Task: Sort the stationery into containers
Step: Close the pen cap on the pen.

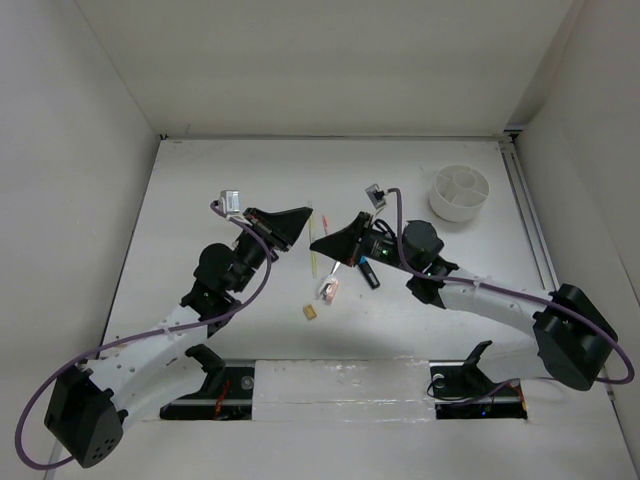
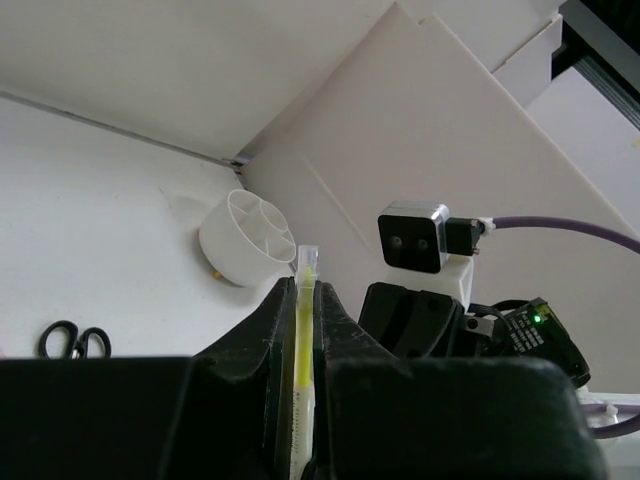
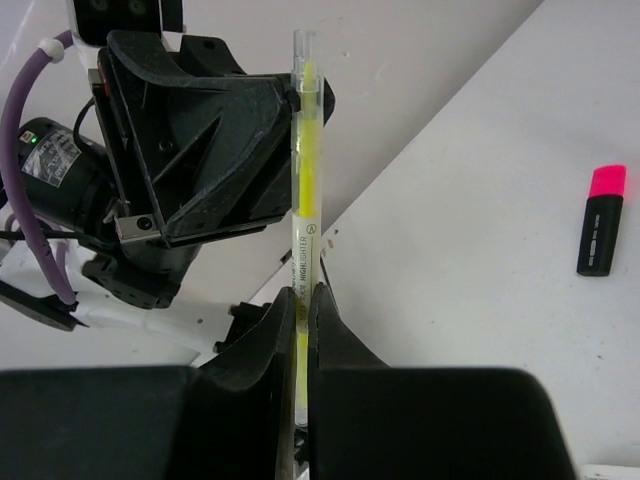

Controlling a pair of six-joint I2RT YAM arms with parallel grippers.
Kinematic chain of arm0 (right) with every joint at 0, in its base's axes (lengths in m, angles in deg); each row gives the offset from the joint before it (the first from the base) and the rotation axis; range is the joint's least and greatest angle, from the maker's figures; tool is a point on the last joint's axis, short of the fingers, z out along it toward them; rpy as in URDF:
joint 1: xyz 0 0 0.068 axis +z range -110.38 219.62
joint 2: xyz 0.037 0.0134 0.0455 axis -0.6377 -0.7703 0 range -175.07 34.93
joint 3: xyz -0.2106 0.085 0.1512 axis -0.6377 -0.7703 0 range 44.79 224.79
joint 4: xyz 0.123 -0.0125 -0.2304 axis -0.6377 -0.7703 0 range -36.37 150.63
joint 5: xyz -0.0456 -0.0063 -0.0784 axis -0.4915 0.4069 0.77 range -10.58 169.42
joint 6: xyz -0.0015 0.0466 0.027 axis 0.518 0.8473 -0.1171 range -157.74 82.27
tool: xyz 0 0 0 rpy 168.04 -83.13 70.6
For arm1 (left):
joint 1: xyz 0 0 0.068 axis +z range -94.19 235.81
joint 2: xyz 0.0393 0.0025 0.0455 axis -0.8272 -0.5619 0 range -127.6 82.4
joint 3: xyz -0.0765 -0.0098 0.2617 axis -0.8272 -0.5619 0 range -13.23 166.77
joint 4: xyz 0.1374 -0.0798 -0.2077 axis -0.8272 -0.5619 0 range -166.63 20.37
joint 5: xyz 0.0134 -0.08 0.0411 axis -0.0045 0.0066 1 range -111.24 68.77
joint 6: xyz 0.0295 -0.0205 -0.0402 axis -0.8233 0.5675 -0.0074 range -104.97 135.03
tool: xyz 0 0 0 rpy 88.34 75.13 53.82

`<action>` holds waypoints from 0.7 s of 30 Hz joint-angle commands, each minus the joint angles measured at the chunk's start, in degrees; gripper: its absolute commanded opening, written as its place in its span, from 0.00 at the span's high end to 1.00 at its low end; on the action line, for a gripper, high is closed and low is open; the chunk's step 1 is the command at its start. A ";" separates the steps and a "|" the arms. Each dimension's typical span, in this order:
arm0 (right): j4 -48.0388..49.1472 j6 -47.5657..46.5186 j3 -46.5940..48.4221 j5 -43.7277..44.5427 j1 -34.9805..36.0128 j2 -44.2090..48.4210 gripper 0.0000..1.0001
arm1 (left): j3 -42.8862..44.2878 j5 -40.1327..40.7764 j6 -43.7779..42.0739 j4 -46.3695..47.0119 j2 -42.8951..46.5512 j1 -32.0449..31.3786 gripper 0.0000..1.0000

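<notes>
Left gripper (image 2: pixel 305 290): clamped on the yellow highlighter (image 3: pixel 305 200). The two black fingers press its clear barrel from either side, and a short capped end sticks out past them.
Right gripper (image 3: pixel 303 295): also clamped on the yellow highlighter, gripping lower down the barrel than the left gripper does.
Yellow highlighter: a slim clear barrel with a yellow core and small printed lettering. It is held off the table by both grippers at once and spans the short gap between them over the middle of the table.
Gripper positions: in the top view the two tips meet almost nose to nose, the left coming in from the left and the right from the right.
White tub (image 1: pixel 455 210): round with inner compartments, standing upright near the far right corner, well apart from both grippers. No stationery shows in the compartments that are visible.
Pink-capped marker (image 3: pixel 602 220): black body, lying flat on the table, with no gripper on it.
Black marker (image 1: pixel 368 272): lying on the table just beside the right arm's wrist.
Scissors (image 2: pixel 75 342): only the black handle loops show, flat on the table in the left wrist view.
Eraser (image 1: pixel 311 312): a small tan piece on the table, nearer the arm bases than the grippers.
Table (image 1: pixel 200 200): white, with white walls around it.
</notes>
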State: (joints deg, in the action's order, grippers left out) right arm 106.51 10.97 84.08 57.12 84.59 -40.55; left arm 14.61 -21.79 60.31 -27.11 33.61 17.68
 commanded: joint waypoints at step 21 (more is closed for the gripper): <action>5.79 -12.41 3.51 8.51 -1.28 -0.63 1.00 | 20.23 0.72 -6.08 -28.98 4.67 -1.60 0.00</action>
State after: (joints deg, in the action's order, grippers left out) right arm 109.07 0.50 85.02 64.05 84.37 -40.53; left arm 30.06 -23.26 55.30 -55.28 36.36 16.13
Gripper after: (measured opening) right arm 0.056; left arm 0.984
